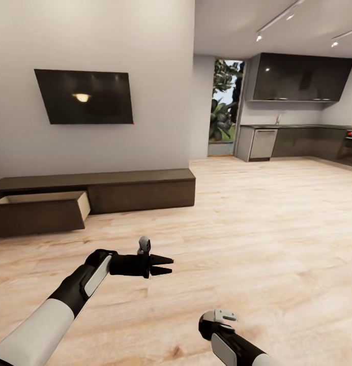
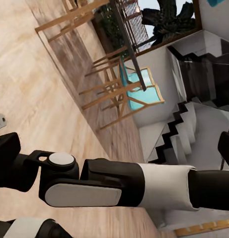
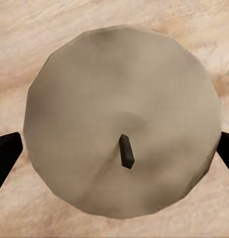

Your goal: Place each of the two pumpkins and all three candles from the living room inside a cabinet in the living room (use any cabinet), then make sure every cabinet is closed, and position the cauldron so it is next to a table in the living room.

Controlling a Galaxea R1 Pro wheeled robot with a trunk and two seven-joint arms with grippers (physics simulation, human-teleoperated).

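A cream-white candle (image 3: 119, 124) with a dark wick is seen from above in the right wrist view, wood floor behind it. My right gripper (image 3: 114, 153) is shut on it, one dark fingertip (image 3: 6, 153) at each side. In the head view that arm's wrist (image 1: 219, 323) points down near the lower edge and hides the candle. My left gripper (image 1: 168, 266) hangs open over the floor, pointing right, nothing between its fingers. The long dark brown cabinet (image 1: 140, 190) stands along the wall to the left, with its left drawer (image 1: 44, 206) pulled out. Pumpkins, cauldron and coffee table are out of view.
A black TV (image 1: 84, 96) hangs above the cabinet. Pale wood floor (image 1: 257, 218) stretches towards a dark kitchen (image 1: 298, 137) at the back right. The left wrist view looks past my right forearm (image 2: 144, 186) at wooden chairs (image 2: 109, 99) and a staircase (image 2: 184, 134).
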